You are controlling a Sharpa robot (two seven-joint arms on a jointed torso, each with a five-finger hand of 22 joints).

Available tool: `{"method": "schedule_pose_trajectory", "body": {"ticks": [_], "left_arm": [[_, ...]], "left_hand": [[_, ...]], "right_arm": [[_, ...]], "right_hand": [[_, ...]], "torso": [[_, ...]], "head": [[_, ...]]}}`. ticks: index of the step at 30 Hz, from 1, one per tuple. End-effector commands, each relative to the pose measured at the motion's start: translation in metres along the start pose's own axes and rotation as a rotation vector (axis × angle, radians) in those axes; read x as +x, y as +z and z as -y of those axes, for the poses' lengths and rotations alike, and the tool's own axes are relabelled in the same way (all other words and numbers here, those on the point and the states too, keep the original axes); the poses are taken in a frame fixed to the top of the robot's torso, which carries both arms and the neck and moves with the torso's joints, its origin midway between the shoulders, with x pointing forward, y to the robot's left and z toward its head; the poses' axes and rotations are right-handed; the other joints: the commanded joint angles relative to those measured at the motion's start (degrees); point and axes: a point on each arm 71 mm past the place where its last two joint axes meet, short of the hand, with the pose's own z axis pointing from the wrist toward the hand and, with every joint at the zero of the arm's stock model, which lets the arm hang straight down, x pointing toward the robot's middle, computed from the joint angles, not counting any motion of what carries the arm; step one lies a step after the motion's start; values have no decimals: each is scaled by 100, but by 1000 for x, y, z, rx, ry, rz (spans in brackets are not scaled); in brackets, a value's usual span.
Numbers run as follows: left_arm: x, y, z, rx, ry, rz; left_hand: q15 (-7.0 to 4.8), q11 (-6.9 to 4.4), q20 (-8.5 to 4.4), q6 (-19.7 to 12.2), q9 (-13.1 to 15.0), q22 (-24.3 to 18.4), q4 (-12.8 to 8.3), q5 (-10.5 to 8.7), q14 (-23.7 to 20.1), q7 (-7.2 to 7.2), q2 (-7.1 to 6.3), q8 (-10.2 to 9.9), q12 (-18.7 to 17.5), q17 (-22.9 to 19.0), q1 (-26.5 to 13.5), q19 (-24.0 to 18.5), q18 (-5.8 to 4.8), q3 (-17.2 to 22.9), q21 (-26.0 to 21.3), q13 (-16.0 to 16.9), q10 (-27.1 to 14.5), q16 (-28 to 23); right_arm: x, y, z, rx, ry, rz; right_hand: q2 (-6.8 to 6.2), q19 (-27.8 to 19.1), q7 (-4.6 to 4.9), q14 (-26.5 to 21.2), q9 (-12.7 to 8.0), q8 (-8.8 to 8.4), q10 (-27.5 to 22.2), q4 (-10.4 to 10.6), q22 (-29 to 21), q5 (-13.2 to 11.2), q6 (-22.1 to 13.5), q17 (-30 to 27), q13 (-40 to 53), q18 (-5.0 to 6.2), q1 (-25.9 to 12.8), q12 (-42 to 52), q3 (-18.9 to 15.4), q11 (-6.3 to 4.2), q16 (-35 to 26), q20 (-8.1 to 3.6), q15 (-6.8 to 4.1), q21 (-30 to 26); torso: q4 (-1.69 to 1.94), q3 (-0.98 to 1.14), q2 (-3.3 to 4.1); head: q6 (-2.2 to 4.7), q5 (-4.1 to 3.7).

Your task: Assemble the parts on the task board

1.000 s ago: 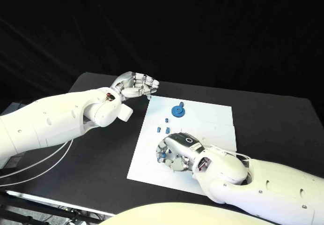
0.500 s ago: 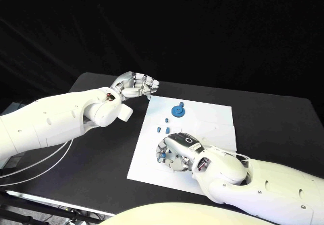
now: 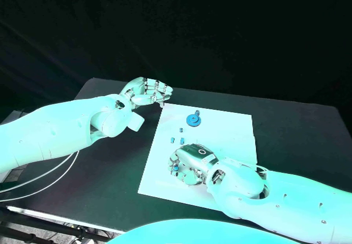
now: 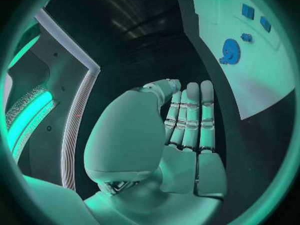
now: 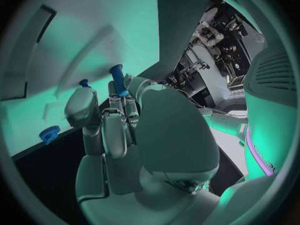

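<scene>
Over white flat task board [image 3: 220,133], R hand [image 3: 189,163] pinches small blue peg [image 5: 118,79]; L hand [image 3: 147,92] part open, holding nothing, off board's corner.

**Board and blue parts**

The white task board [image 3: 220,132] lies flat mid-desk. A blue gear-like disc [image 3: 192,120] sits near its far edge, a small peg [image 3: 197,112] just beyond it, and small blue pieces [image 3: 177,138] nearer the middle.
</scene>
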Motion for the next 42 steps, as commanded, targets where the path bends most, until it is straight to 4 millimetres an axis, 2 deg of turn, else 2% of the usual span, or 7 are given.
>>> {"method": "schedule_pose_trajectory", "body": {"ticks": [1, 13, 28, 33, 35, 37, 42], "left_arm": [[1, 0, 1, 5, -10, -16], [1, 0, 1, 2, -9, -15], [1, 0, 0, -2, -10, -18], [0, 0, 0, -3, -10, -17], [0, 0, 0, -3, -9, -16], [-1, 0, 0, -2, -9, -16], [-3, -1, 0, 0, -10, -13]], "left_hand": [[13, -1, 22, -54, -5, -6, -35, 3, -17, 62, -3, 12, 22, -8, -65, -27, 87, 12, -25, -7, -37, -34], [14, 0, 23, -54, -7, -8, -32, 3, -17, 63, 2, 13, 23, -8, -73, -27, 87, 12, -28, -9, -37, -33], [16, 1, 25, -56, -10, -11, -31, 2, -17, 63, 0, 13, 24, -8, -84, -27, 86, 9, -31, -11, -41, -32], [16, 1, 25, -56, -10, -11, -31, 2, -17, 63, 0, 13, 24, -8, -84, -27, 86, 9, -31, -11, -41, -32], [16, 1, 25, -56, -10, -11, -31, 2, -17, 63, 0, 13, 24, -8, -84, -27, 86, 9, -31, -11, -41, -32], [18, 2, 27, -60, -15, -16, -30, 2, -18, 63, 4, 14, 25, -8, -96, -27, 87, 8, -37, -15, -47, -32], [36, 5, 54, -75, -38, -75, 50, -3, -14, 58, -4, 30, 44, 1, -261, -22, 84, -54, -117, -35, -75, -7]], "right_arm": [[7, 0, 1, -7, -4, -31], [5, 0, 2, -22, 34, 14], [0, -3, 5, -21, 67, 73], [-2, -8, 7, -32, 91, 91], [-4, -12, 9, -35, 106, 97], [-7, -16, 11, -35, 120, 101], [-29, -34, 31, 2, 209, 124]], "right_hand": [[42, -16, 13, 205, 18, 37, 629, -128, 115, 18, -60, -26, 319, -66, -44, -15, 161, -605, 2, -28, -35, -55], [-524, -140, 174, 183, -65, -319, -391, -167, 17, 605, -556, -34, 142, -24, -611, -588, -80, -311, -9, 164, 208, -446], [-502, -270, 170, 116, -98, -481, -940, -229, -204, 716, -747, -228, 56, 66, -603, -505, -443, -251, -129, 236, 259, -1006], [-321, -533, 151, -43, -163, -665, -1514, -128, -633, 774, -940, -727, 10, 195, -407, -305, -1305, -169, -460, 296, 322, -2017], [-139, -686, 102, -138, -209, -764, -1896, 257, -1004, 862, -1021, -924, 29, 300, 15, -68, -2394, -117, -623, 332, 393, -2764], [-148, -731, 83, -185, -230, -817, -2062, 663, -1182, 887, -1092, -999, 42, 318, 317, 104, -2874, -96, -686, 366, 392, -3089], [-132, -656, 109, -175, -232, -834, -2064, 757, -1239, 794, -1105, -998, 78, 319, 315, 394, -3169, -121, -689, 357, 373, -3112]], "torso": [[0, -1, -1], [-6, 2, 0], [-5, 5, 0], [-1, 4, 0], [-1, 5, -1], [-3, 5, -6], [-12, -5, -19]], "head": [[1, 1], [4, -6], [23, -32], [48, -61], [58, -71], [70, -84], [69, -210]]}}
